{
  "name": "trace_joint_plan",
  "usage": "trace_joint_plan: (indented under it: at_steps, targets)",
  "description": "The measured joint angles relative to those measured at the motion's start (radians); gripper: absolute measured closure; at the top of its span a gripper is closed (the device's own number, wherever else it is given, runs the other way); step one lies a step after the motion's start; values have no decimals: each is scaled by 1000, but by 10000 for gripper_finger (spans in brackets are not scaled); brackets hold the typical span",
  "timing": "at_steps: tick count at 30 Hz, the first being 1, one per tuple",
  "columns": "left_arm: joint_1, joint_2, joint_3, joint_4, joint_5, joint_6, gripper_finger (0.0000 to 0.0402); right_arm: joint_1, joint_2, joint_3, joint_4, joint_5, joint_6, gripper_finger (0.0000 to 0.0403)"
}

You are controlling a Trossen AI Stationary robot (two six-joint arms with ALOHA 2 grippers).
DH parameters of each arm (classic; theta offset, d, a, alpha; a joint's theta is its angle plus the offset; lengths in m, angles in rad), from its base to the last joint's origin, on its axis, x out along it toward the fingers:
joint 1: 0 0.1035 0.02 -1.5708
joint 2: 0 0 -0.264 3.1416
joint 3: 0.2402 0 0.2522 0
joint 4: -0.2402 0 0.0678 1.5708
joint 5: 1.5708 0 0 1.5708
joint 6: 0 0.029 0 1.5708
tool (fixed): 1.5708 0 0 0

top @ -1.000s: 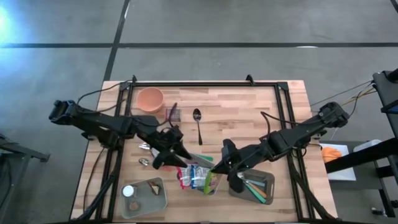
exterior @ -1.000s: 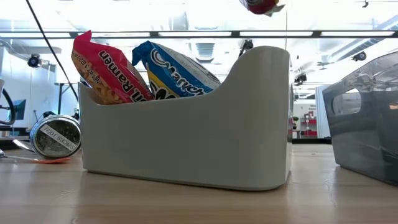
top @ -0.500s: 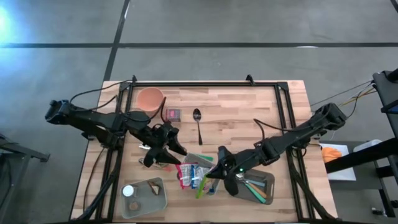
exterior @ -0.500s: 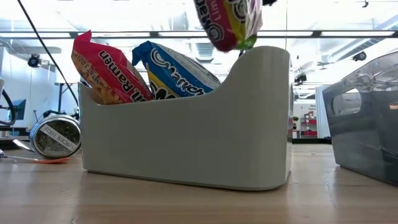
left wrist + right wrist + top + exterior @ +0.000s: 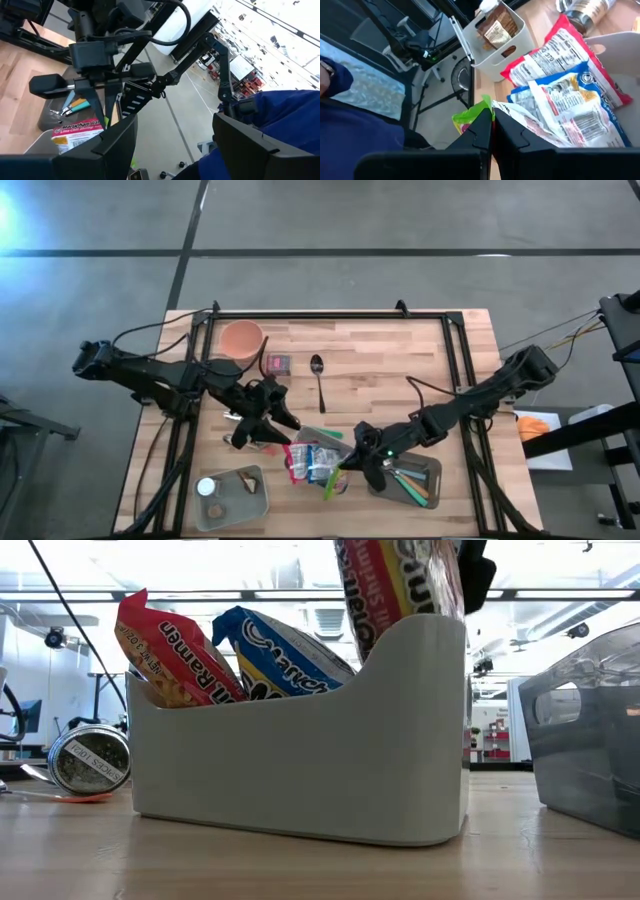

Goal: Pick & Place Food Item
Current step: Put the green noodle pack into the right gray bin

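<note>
R gripper [image 5: 350, 465] clamped tight on shrimp ramen pack over white bin [image 5: 300, 760] w/ ramen pack [image 5: 165, 652] — L gripper [image 5: 262, 430] apart, jaws parted, empty.

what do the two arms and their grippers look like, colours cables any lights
Both arms are dark, nearly black, built of slim jointed segments with bulkier joint housings. Black cables loop loosely along the left arm and the right arm. A small green light glows near the right gripper. The left gripper has two broad, flat dark fingers.
</note>
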Motion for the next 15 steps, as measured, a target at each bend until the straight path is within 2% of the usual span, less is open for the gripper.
trace_joint_plan:
  at_steps: [6, 15]
  targets:
    - [0, 1, 0, 0, -19, -3, 140, -28, 9, -10, -1, -4, -8, 395]
    - [0, 1, 0, 0, -34, -3, 140, -63, 77, -17, 8, -68, -16, 395]
